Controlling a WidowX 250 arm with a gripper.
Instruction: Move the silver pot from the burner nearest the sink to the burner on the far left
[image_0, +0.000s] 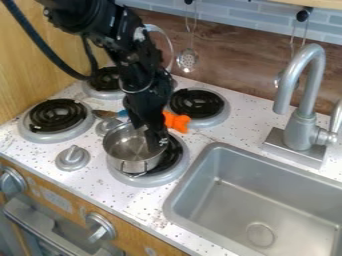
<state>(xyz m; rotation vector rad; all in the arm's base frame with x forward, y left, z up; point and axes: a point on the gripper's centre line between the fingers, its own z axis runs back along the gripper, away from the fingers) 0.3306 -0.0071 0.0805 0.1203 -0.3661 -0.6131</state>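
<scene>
Camera view: I see my black tool (157, 136) near the middle of the frame, hanging down at the right side of a small silver pot (137, 164). It looks to be right at the rim or just inside it. I cannot tell how far open the tool is, or if it has hold of the pot. The pot sits on the front right burner (175, 154), over toward its left side, so some black coil shows on the right. An orange thing (177, 121) lies just behind the tool, and a round knob (73, 157) is on the tabletop (120, 194) to the left of the pot. The big sink (175, 202) is at the lower right.

I think the pot could tip or slide if I push down or sideways on its rim, since it is not in the middle of the burner. If my grip on the thin rim is bad, the pot could spin or drop. A swing back could also bump the orange thing.
</scene>
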